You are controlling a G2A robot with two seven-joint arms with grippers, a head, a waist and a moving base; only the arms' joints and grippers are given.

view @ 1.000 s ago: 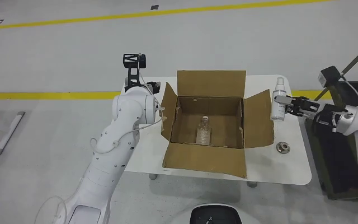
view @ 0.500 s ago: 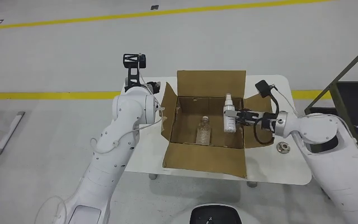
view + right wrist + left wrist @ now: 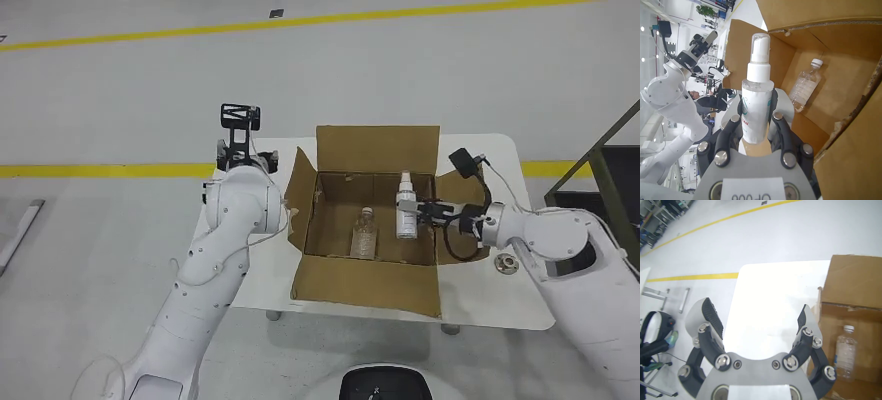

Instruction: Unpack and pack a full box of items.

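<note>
Spray bottle (image 3: pixel 756 91): clamped in my right gripper (image 3: pixel 756 106), one finger on each side of the labelled body. The white pump head and clear cap stick out past the fingers. From the top view, the spray bottle (image 3: pixel 405 205) is held level inside the opening of the cardboard box (image 3: pixel 365 282), close to the box's right wall. I cannot tell whether it touches the box floor.

Box contents: one clear water bottle (image 3: pixel 365 235) lies on its side on the box floor near the middle, white cap toward the far wall. It is apart from the spray bottle. The right wrist view shows the same water bottle (image 3: pixel 806 92) lying flat beyond the spray bottle.

Box: all four flaps folded outward. It sits on the white table (image 3: pixel 500 300), taking up most of the middle.

Right arm: comes in over the right flap, wrist level with the box rim.

Left gripper (image 3: pixel 756 309): fingers spread wide, nothing between them. It hangs over the left part of the table (image 3: pixel 772 285), beside the box's left flap (image 3: pixel 853 279) and not touching it. The water bottle (image 3: pixel 846 351) shows past that flap.

Other: a small round metal piece (image 3: pixel 507 264) lies on the table to the right of the box, near my right forearm. Grey floor with yellow lines around the table.
</note>
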